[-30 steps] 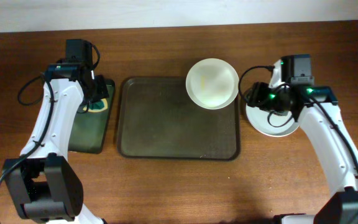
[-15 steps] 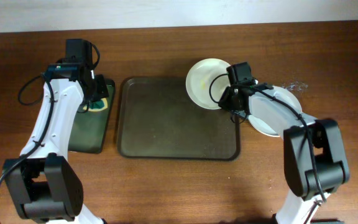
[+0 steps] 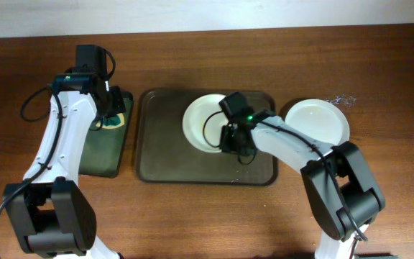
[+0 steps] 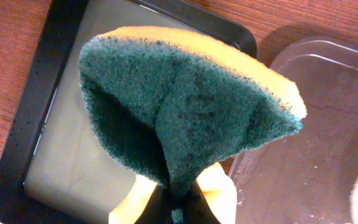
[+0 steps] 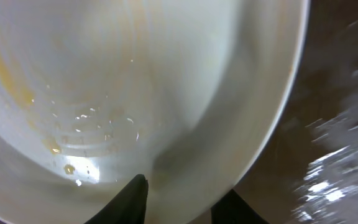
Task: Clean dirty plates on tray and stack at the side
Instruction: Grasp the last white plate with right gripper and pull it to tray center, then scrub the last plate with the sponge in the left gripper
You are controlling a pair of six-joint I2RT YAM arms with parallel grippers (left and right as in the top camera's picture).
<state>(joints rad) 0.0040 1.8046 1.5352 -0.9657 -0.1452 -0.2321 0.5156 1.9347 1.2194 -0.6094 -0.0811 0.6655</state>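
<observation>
The work surface is a dark wooden table (image 3: 192, 216); a pale wall (image 3: 192, 14) runs along its far edge. The brown tray (image 3: 157, 155) lies at the table centre. A cream plate (image 3: 200, 122) with yellowish smears and droplets sits in the tray's far half. The right gripper (image 3: 230, 137) is partly open at its rim. A white plate (image 3: 318, 122) rests on the table just right of the tray. The left gripper (image 3: 112, 109) pinches a folded green-yellow sponge (image 4: 185, 106) above the black tray (image 3: 103, 158).
</observation>
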